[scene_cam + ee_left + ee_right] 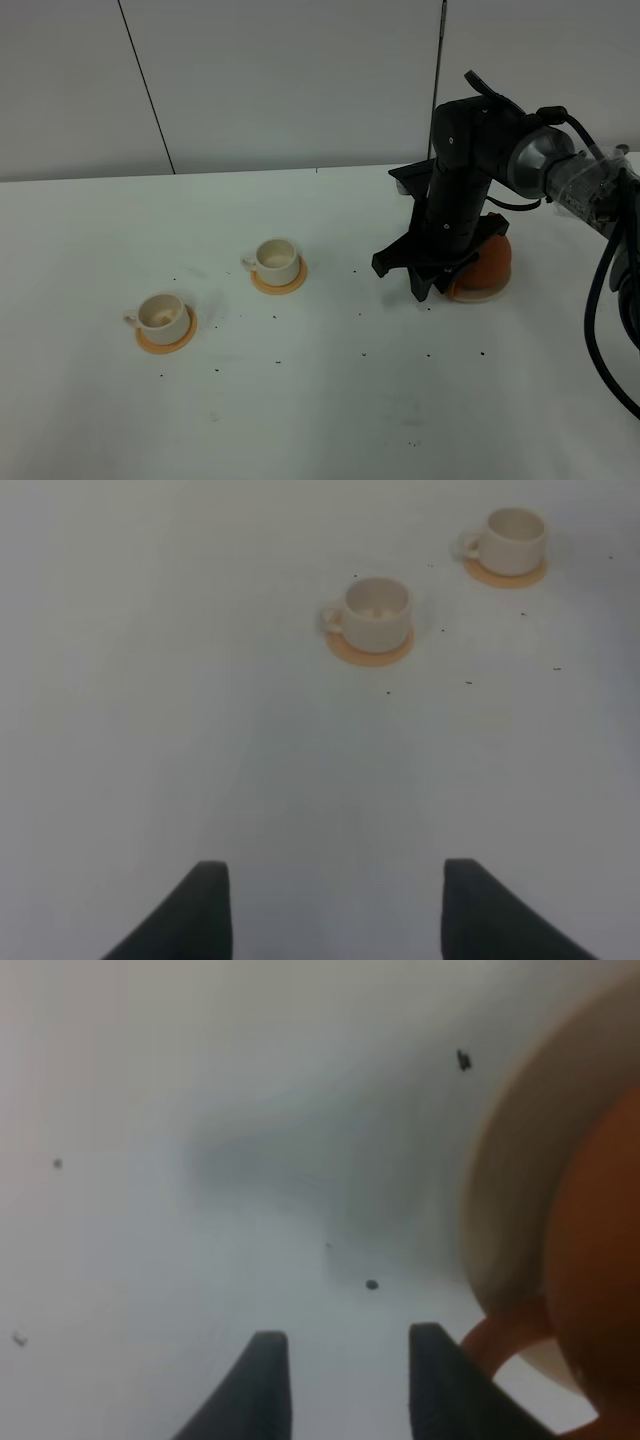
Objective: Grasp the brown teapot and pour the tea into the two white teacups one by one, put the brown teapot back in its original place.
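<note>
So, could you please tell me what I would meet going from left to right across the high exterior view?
The near cup → far cup → teapot.

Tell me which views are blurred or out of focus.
Right wrist view: heavily blurred, teapot and coaster too close to be sharp. Left wrist view: slightly soft, yet the near cup and far cup are readable. Exterior high view: sharp, even light, faint shadows, no glare.
</note>
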Robot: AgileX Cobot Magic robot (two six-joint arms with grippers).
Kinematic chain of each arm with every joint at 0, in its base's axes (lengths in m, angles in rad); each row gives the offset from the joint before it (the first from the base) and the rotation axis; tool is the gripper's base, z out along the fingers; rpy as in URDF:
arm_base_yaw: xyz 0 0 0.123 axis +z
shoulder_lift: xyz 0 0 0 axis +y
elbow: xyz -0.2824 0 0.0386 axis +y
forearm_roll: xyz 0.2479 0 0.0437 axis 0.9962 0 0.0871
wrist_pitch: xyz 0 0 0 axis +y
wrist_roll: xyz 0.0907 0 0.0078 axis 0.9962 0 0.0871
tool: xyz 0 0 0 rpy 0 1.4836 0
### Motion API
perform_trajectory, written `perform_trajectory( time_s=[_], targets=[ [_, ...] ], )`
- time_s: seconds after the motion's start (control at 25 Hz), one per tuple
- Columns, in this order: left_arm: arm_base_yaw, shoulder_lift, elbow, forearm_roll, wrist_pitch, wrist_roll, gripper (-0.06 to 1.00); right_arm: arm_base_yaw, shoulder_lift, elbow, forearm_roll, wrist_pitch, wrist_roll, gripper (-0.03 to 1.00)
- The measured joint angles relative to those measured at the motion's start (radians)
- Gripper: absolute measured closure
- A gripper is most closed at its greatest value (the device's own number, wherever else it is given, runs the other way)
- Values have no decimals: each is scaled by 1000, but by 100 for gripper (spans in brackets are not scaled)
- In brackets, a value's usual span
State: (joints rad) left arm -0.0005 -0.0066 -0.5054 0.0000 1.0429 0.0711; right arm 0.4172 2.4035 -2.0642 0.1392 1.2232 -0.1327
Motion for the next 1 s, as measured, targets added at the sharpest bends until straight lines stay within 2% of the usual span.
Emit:
perform_trajectory(
  time_s=[0.44,0.72,1.0],
  targets=[
    [0,0,0,0,0,0,41,0,0,0,-25,2,2,69],
    [0,0,0,0,0,0,41,-1,0,0,69,-25,-39,69],
    [0,0,0,0,0,0,41,-1,0,0,9,-25,-42,69]
  ],
)
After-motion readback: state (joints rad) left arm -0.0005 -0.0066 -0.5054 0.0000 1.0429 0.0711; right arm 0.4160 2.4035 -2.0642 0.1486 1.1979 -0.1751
